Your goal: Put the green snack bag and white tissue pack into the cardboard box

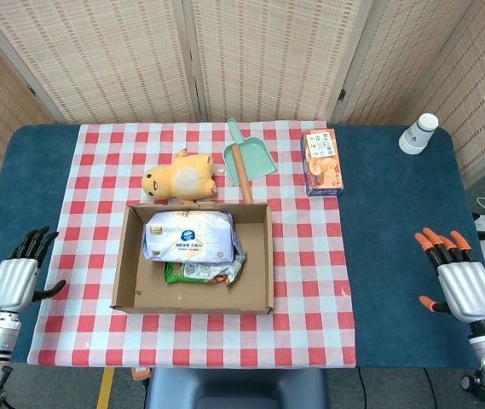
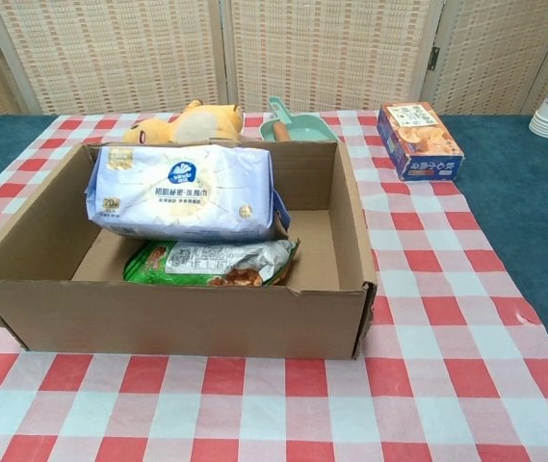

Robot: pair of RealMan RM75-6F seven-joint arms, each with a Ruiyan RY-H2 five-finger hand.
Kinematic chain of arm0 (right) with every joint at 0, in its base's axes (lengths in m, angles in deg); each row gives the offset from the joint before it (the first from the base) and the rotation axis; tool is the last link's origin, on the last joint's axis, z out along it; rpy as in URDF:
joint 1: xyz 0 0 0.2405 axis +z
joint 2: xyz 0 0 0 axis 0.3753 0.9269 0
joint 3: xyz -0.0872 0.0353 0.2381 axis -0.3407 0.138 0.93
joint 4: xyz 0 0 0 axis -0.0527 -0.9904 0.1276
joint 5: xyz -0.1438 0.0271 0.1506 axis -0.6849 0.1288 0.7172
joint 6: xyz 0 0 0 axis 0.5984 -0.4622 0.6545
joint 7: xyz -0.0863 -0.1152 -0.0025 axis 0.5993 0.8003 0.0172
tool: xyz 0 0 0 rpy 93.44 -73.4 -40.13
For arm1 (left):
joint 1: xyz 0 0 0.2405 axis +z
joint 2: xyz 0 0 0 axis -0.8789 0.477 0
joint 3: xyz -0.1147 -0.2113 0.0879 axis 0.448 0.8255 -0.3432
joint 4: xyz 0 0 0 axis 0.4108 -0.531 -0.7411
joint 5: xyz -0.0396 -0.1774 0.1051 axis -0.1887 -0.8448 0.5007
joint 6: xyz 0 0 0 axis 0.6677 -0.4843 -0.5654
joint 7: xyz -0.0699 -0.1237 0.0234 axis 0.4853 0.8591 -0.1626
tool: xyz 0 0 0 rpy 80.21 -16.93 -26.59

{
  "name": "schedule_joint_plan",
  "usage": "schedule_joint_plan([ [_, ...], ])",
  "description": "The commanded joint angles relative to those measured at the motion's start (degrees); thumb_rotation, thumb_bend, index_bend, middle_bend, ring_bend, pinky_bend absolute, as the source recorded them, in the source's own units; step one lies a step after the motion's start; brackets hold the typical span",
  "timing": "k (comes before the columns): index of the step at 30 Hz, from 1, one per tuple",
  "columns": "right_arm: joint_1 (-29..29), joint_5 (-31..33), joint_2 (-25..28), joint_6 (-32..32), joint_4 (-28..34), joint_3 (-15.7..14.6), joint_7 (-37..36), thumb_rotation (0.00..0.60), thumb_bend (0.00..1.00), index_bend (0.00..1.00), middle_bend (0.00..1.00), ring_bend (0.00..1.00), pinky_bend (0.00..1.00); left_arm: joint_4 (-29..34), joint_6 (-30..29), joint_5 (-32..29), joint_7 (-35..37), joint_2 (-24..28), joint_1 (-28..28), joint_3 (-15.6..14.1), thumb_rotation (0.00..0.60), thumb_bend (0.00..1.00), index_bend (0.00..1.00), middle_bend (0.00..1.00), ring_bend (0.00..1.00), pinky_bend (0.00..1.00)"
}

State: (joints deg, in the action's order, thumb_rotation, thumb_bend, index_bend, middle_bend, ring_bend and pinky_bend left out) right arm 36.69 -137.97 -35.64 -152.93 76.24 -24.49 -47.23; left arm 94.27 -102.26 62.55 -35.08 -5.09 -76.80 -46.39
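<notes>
white tissue pack atop green snack bag in cardboard box — long axes left-right | left hand nearer | right hand farther | both hands spread, empty

Backdrop: woven folding screen panels in pale frames
Table: dark blue top
Cloth: red-white checked tablecloth

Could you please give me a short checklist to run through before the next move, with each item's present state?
1. Green snack bag lies inside the cardboard box: ok.
2. White tissue pack is in the box, resting on the bag: ok.
3. Left hand holds nothing, fingers apart: ok.
4. Right hand holds nothing, off the cloth: ok.
5. Tissue pack sits below the box rim: cannot tell.
</notes>
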Motion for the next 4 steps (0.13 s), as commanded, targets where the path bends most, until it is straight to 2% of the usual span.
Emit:
schedule_joint_plan([
  [1,-1.3,0.4,-1.7,-0.5,-1.8,0.5,-0.8,0.6,0.0,0.03,0.0,0.0,0.0,0.0,0.0,0.0,0.0,0.0,0.0,0.0,0.6,0.19,0.12,0.03,0.0,0.23],
  [4,-2.1,0.6,-2.6,-0.3,-3.3,1.0,-2.4,0.6,0.0,0.03,0.0,0.0,0.0,0.0,0.1,0.0,-0.1,0.0,0.0,-0.1,0.6,0.19,0.12,0.03,0.0,0.23],
])
